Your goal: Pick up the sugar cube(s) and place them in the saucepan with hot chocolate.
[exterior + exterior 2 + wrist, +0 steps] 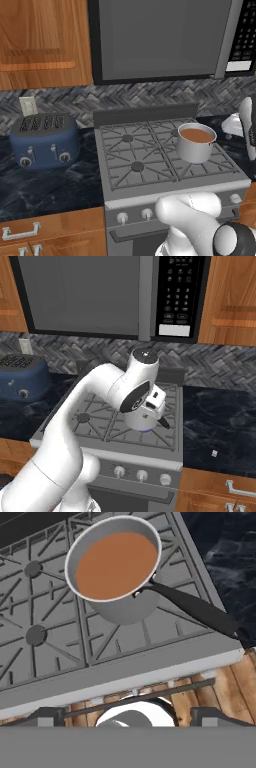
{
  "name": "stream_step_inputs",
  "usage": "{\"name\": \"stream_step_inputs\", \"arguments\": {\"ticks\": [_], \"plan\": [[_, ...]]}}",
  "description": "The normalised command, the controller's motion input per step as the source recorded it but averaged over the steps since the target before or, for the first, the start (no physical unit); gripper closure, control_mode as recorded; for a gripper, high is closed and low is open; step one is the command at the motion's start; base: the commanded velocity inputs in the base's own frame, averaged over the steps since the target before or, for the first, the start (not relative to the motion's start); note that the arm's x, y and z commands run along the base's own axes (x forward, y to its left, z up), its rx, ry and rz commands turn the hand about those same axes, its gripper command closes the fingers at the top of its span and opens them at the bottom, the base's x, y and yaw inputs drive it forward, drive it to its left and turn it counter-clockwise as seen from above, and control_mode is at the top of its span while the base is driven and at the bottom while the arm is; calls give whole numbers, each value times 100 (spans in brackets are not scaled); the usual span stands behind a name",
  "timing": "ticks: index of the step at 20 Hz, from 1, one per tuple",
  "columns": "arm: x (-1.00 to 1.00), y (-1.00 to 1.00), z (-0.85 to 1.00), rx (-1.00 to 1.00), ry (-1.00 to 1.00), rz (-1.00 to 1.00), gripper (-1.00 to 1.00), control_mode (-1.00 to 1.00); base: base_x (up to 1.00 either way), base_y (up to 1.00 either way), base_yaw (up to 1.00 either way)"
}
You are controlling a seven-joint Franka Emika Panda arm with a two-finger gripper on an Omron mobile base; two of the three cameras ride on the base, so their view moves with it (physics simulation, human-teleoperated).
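Hovering claw: above the stove's front edge, pointing down; fingertips spread wide apart, gripping nothing.
Saucepan with hot chocolate: on the stove grate ahead of the claw, brown liquid inside, black handle running toward the dark counter.
Sugar cube: small white piece on that counter, well apart from the claw, to the saucepan's handle side.
Toaster: blue, on the counter across the stove from the cube.

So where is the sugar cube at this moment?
In the right base view, the sugar cube lies on the dark counter right of the stove, near the counter's front edge and apart from the saucepan.
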Motion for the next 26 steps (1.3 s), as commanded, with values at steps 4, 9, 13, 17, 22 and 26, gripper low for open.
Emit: {"name": "stream_step_inputs", "arguments": {"ticks": [4,9,13,17,22,26], "plan": [[-38,-100,-20,11,-13,20,-100,-100,0,0,0],[-44,-100,-23,2,-13,23,-100,-100,0,0,0],[-34,-96,-10,-2,-13,20,-100,-100,0,0,0],[-17,-97,-21,-14,-3,9,-100,-100,0,0,0],[7,-99,-34,-11,20,-2,-100,-100,0,0,0],[35,-81,-38,0,46,-9,-100,-100,0,0,0]]}}
